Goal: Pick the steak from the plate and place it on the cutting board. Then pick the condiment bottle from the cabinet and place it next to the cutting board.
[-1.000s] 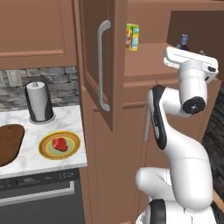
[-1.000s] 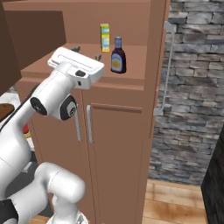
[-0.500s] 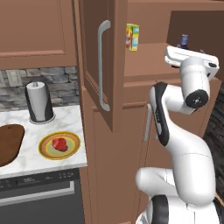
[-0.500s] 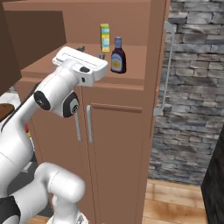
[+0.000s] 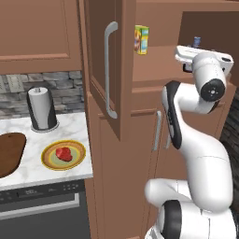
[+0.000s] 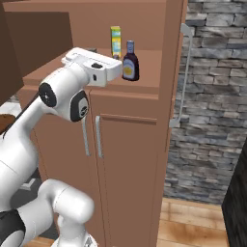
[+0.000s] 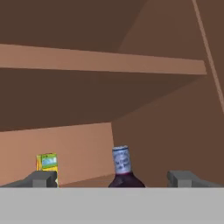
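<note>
Inside the cabinet (image 6: 144,29), on its shelf, the condiment bottle (image 7: 124,168) stands ahead of my fingertips (image 7: 43,178); my jaws gape wide, holding nothing and, as far as I can tell, touching nothing.

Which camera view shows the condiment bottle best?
The right base view: the whole condiment bottle stands unobstructed on the cabinet shelf. The left base view shows just its blue cap and a bit of its dark body; the hand view crops off its lower body.

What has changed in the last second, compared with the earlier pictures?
The arm has carried the open pincer further into the cabinet, closer to the condiment bottle. Nothing was gripped or let go. The bottle, the yellow box, the steak on the plate and the cutting board stayed in place.
</note>
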{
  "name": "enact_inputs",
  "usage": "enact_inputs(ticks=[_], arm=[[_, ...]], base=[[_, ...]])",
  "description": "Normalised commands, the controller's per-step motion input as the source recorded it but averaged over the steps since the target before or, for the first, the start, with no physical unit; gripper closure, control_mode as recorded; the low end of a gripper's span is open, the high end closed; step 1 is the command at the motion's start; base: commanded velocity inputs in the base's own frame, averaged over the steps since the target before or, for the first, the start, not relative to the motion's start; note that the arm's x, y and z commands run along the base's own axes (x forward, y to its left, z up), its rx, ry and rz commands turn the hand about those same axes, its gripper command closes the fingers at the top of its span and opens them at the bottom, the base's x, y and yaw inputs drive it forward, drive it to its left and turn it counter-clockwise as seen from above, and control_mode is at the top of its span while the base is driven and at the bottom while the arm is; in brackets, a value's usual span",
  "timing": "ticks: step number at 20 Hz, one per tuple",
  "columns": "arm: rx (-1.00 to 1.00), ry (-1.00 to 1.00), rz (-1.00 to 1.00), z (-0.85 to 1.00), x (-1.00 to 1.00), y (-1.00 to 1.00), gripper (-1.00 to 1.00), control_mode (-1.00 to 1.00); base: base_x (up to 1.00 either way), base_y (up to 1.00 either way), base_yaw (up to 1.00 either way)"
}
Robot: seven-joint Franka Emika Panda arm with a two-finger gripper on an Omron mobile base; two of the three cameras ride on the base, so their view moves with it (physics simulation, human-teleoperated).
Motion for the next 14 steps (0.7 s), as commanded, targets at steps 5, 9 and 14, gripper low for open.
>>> enact_inputs(ticks=[5,9,14], arm=[[0.00,0.07,0.00,0.01,0.24,-0.05,-1.00,-1.00],[0.00,0.09,0.00,0.00,0.25,-0.06,-1.00,-1.00],[0.00,0.08,0.00,0.00,0.29,-0.11,-1.00,-1.00]], base=[[0.00,0.00,0.00],[0.00,0.00,0.00],[0.00,0.00,0.00]])
